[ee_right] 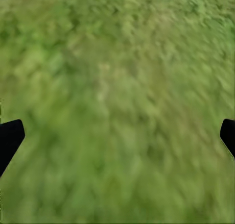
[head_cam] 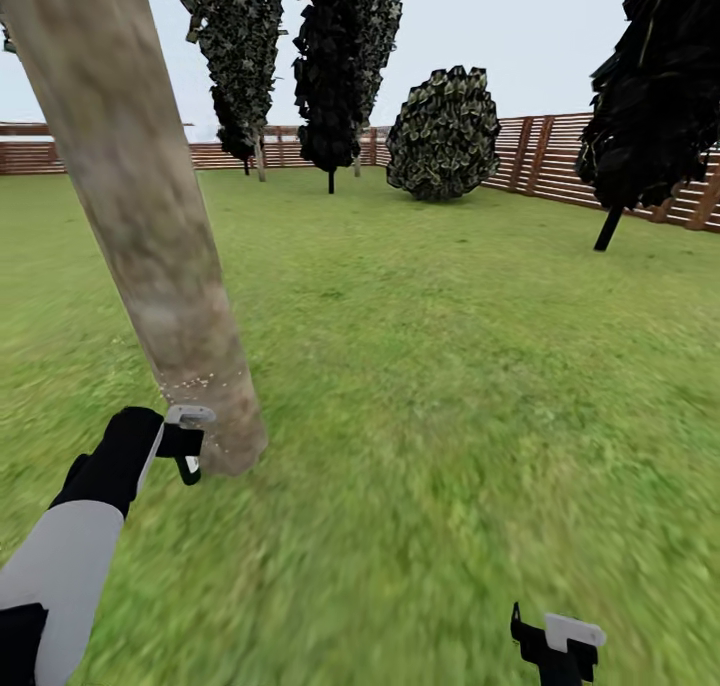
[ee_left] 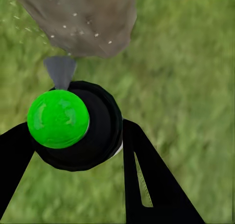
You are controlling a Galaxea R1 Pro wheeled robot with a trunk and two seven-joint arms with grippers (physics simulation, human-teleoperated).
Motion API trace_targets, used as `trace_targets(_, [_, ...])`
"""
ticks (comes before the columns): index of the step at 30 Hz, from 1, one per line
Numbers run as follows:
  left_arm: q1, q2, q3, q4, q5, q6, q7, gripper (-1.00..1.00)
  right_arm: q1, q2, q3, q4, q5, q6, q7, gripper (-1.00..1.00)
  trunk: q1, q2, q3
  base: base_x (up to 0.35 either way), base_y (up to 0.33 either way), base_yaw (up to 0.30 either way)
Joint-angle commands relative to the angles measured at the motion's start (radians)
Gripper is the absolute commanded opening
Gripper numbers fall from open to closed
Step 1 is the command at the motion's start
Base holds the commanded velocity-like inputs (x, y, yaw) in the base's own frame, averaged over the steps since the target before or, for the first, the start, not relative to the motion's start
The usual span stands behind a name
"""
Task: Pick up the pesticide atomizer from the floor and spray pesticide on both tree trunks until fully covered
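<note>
Gripping the atomizer (ee_left: pixel 73 126), left tool (ee_left: pixel 73 136) just beside speckled tree trunk (head_cam: pixel 150 226), right tool (ee_right: pixel 117 136) wide open, empty.

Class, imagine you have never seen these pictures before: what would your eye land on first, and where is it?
First, the thick mottled tree trunk leaning across the head view's left, white pesticide specks dotting its lower part. Next, the atomizer with its bright green cap, held in the left gripper just short of the trunk's base.

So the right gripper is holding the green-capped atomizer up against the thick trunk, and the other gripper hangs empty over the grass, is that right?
Wrong arm: the left gripper holds the atomizer near the trunk, as the left wrist view shows. The right gripper is empty over grass.
</note>
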Motion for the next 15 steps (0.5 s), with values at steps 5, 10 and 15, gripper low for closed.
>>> trace_targets(5, [0.004, -0.024, -0.003, 0.002, 0.001, -0.004, 0.002, -1.00, 0.000, 0.000, 0.000, 0.000, 0.000, 0.000, 0.000, 1.00, 0.000, 0.000, 0.000, 0.050, -0.029, 0.265])
trace_targets(10, [0.035, 0.011, 0.003, 0.002, -0.003, -0.008, 0.016, -1.00, 0.000, 0.000, 0.000, 0.000, 0.000, 0.000, 0.000, 1.00, 0.000, 0.000, 0.000, 0.001, -0.001, 0.274])
trace_targets(15, [0.045, -0.004, -0.005, 0.001, -0.004, -0.009, 0.036, -1.00, 0.000, 0.000, 0.000, 0.000, 0.000, 0.000, 0.001, 1.00, 0.000, 0.000, 0.000, 0.003, -0.027, 0.083])
